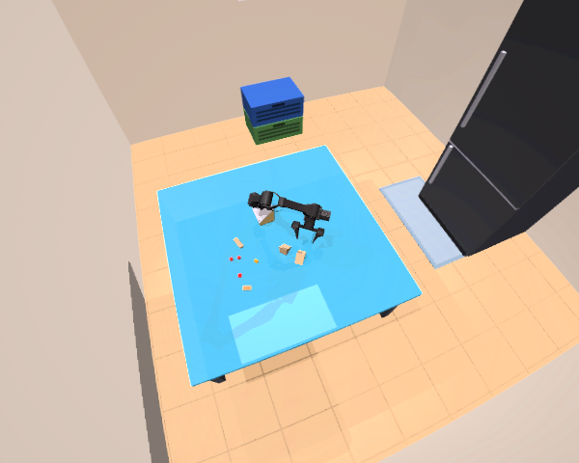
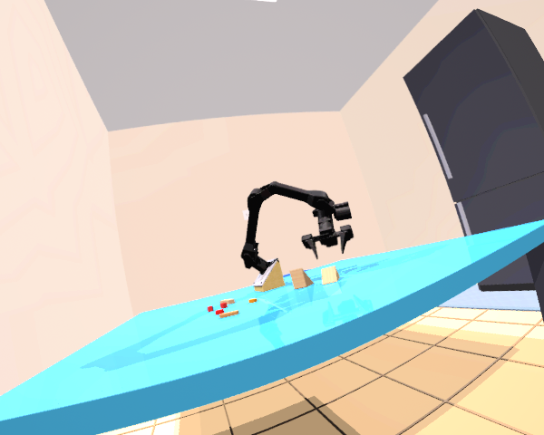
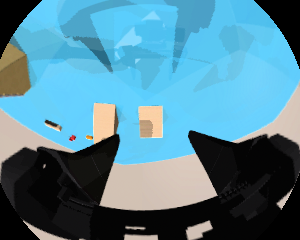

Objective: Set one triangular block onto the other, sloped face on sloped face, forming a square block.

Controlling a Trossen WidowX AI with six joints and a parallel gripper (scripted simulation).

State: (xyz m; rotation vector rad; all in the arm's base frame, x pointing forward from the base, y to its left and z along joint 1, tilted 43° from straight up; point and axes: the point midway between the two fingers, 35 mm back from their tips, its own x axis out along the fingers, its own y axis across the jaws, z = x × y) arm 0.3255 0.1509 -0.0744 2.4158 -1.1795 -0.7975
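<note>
gripper (image 1: 308,236) (image 2: 329,255) (image 3: 154,136): wide, holding nothing | triangular blocks (image 1: 285,249) (image 2: 301,278) (image 3: 105,122): apart on blue table (image 1: 285,189) (image 2: 179,370) (image 3: 215,105)

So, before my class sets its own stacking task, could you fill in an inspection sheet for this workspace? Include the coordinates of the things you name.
Surface: blue table (image 1: 205,339) (image 2: 216,379) (image 3: 200,110), glossy, with reflections.
Job's things: two triangular wooden blocks, standing apart, not stacked.
Clutter: small red cubes, an orange piece and small wooden pieces, away from the blocks.
Gripper (image 1: 307,240) (image 2: 329,256) (image 3: 154,136): open, nothing between its fingers, raised above the table.
Cables: nothing seen across the table.
Surroundings: black refrigerator (image 1: 519,124) (image 2: 478,112), blue crate (image 1: 275,95) over green crate (image 1: 280,131).
</note>
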